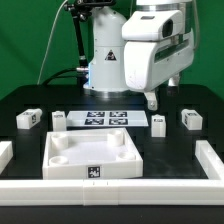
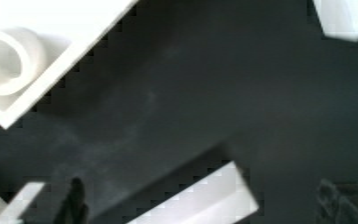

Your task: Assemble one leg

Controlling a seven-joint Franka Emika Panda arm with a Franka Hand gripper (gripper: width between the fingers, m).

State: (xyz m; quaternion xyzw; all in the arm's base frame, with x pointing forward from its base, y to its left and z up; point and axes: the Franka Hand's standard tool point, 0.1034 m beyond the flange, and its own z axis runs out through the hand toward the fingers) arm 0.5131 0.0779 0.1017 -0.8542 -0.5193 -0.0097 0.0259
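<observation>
Gripper (image 1: 150,101) spread, four legs (image 1: 30,119) (image 1: 58,119) (image 1: 159,122) (image 1: 190,119), one tray (image 1: 65,170)

A robotics lab: green backdrop (image 1: 30,40), black table (image 1: 175,150), marker board (image 1: 105,119).

Black table (image 1: 170,145): tray (image 1: 70,172), marker board (image 1: 105,119), seemingly four legs (image 1: 29,120) (image 1: 58,119) (image 1: 158,122) (image 1: 190,119).

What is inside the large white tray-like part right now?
Nothing loose shows inside the tray: only its bare white floor and rounded corner sockets. The floor strip just behind its front wall is hidden by that wall.
</observation>
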